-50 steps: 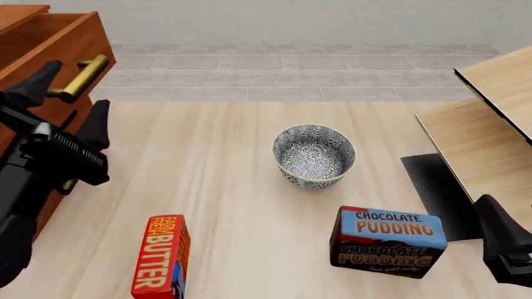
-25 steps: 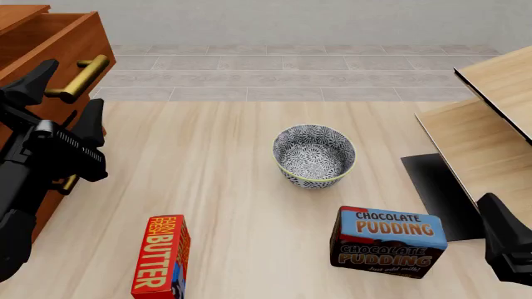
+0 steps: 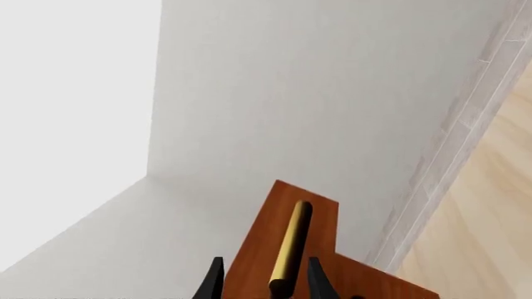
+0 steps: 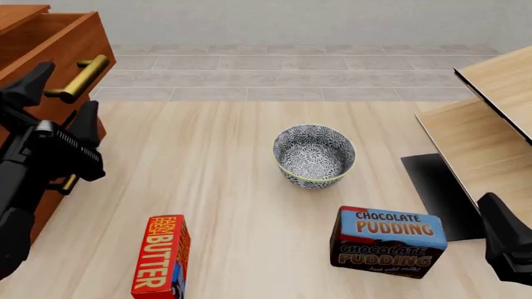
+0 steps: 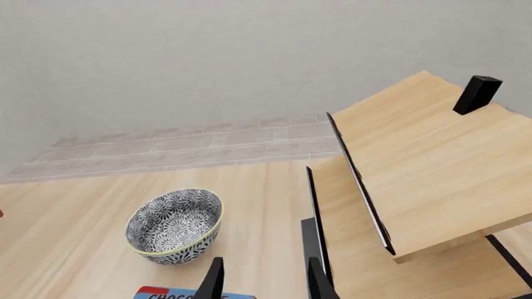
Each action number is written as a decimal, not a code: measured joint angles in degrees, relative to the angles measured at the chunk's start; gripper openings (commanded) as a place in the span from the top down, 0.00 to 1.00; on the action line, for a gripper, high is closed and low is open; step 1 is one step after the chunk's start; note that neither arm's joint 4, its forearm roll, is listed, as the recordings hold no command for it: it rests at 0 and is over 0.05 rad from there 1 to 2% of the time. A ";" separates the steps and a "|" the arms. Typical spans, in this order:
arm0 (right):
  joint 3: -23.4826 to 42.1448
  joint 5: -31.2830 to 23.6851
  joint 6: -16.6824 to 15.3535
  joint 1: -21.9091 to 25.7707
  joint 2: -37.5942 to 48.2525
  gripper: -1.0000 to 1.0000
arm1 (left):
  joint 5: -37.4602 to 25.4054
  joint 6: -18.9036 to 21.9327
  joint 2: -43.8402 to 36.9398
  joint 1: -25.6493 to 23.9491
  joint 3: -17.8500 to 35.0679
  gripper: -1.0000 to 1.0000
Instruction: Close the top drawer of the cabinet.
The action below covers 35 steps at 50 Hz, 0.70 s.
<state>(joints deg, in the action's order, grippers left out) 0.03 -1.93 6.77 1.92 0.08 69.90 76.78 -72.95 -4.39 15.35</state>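
In the left wrist view, the left gripper [image 3: 261,283] is pointing at the top drawer [image 3: 287,227], its fingers spread either side of the handle [image 3: 289,249]. In the front view, that drawer [image 4: 52,38] is sticking out of the cabinet [image 4: 25,81] at far left, so the best move is probably pushing flat against the drawer front, not the bar. In the right wrist view, the right gripper [image 5: 261,283] is idling with fingers apart near the bowl [image 5: 174,225].

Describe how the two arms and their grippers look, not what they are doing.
Both are matte black all over. The left gripper has two pointed, tapering fingers on a blocky body with a ribbed, grooved section behind them. The right gripper shows the same black pointed fingers. No cables, labels or markings are visible on either.
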 measured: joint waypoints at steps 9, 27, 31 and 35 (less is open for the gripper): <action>0.01 0.05 0.07 0.10 -0.02 0.00 | 0.01 0.26 -0.27 0.63 -0.09 0.00; 0.01 0.10 0.14 0.35 -0.03 0.00 | 0.01 0.58 -0.68 0.97 -0.07 0.00; 0.02 0.12 0.16 0.42 -0.03 0.00 | 0.01 0.71 -0.78 1.01 -0.06 0.00; 0.02 0.14 0.18 0.46 -0.03 0.00 | 0.01 0.82 -0.94 1.06 -0.05 0.00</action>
<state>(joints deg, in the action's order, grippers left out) 0.05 -1.79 6.96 2.38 0.05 69.90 77.59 -73.89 -3.33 15.30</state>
